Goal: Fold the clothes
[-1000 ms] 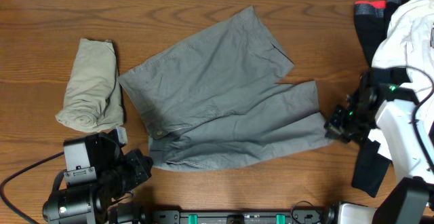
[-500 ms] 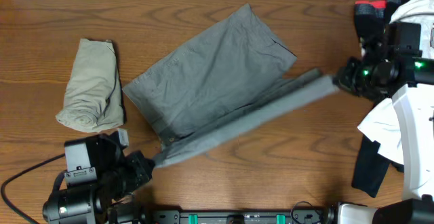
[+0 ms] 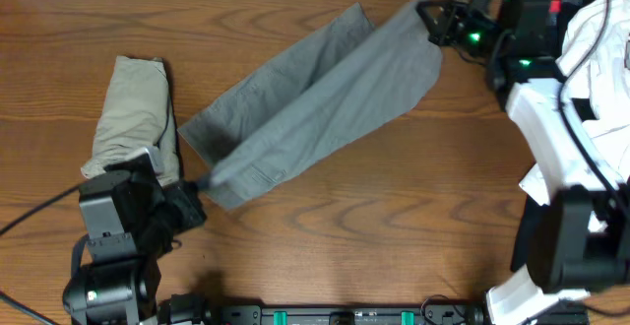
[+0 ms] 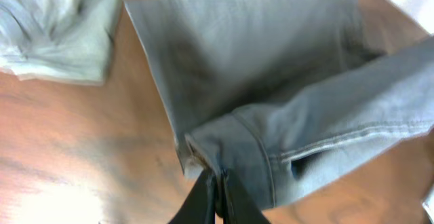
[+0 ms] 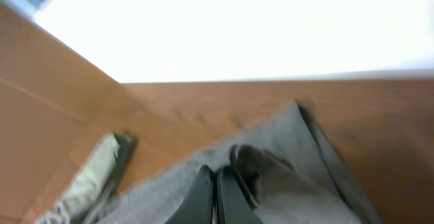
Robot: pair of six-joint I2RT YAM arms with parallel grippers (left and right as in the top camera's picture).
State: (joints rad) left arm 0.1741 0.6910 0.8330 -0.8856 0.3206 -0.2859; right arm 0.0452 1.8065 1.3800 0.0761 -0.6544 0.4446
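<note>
Folded over, grey shorts (image 3: 315, 108) now stretch between left hand (image 3: 202, 187) and right hand (image 3: 431, 17).

This looks like a robotics lab bench: a wood-grain table (image 3: 394, 236) carries a left arm (image 3: 113, 227) and a right arm (image 3: 546, 118) with loose cables (image 3: 39, 213), a mounting rail (image 3: 345, 316) along its near edge, grey shorts (image 3: 315, 108) stretched between the arms, and a plain white wall (image 5: 271, 20) behind.

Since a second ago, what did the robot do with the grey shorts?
The right gripper swung the near leg of the grey shorts up and over onto the far leg, folding them in half. The left gripper kept pinching the waistband corner. The khaki shorts stayed put.
</note>
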